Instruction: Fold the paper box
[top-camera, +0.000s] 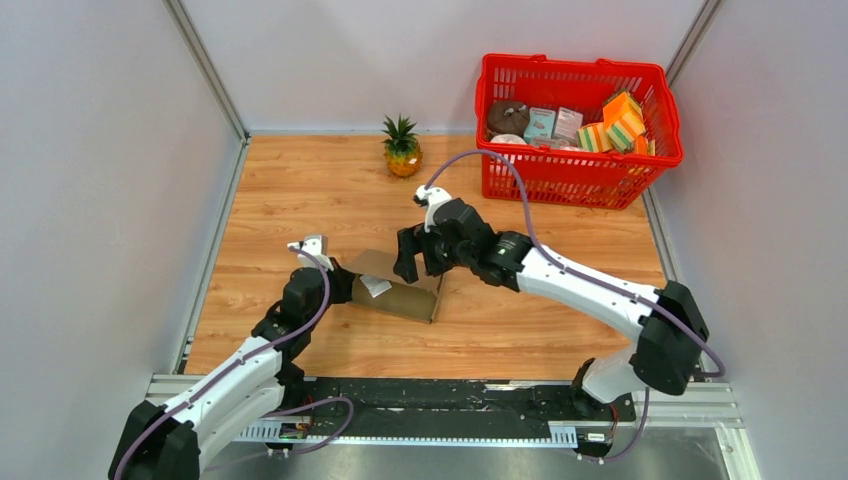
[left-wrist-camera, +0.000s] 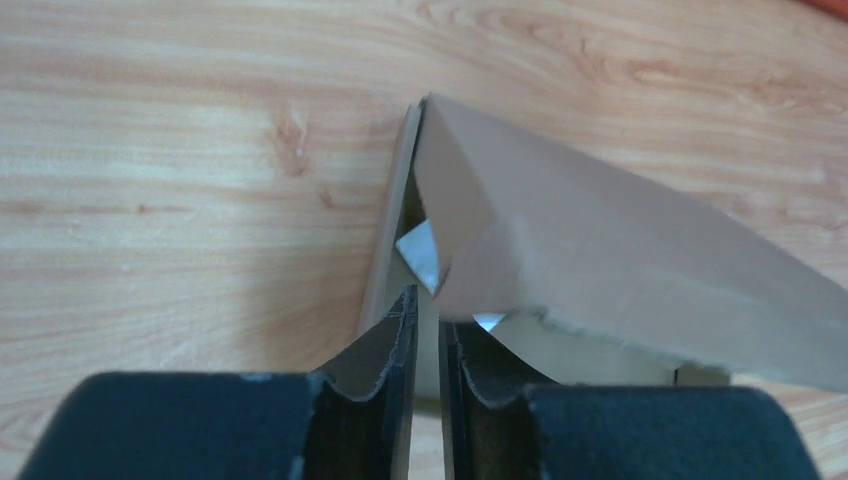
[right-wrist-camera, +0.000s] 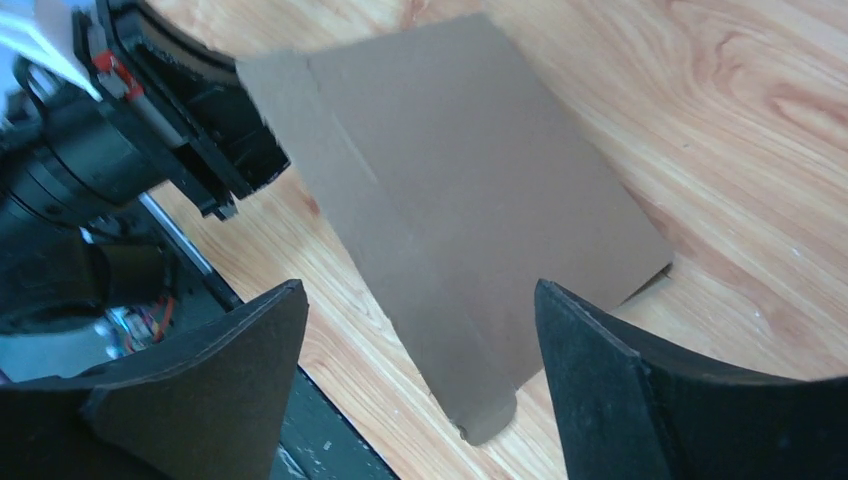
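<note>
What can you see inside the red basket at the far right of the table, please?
Inside the red basket: a dark round object, small teal-and-white cartons and striped colourful packages. Anything beneath them, and the basket floor, is covered.

1. The table (top-camera: 300, 190) has a light wood-grain top, walled by grey panels at the left, back and right.
2. A metal rail (top-camera: 700, 400) runs along its near edge, with a dark strip beside it.
3. The paper box (top-camera: 405, 290) lies on the wood towards the near edge, about halfway across. It is plain brown cardboard with a broad creased panel facing up, and its lid is raised off the surface.
4. A small pineapple (top-camera: 402, 148) stands upright near the back edge, well apart from the cardboard.
5. A red basket (top-camera: 580, 175) sits in the far right corner, right of the pineapple.
</note>
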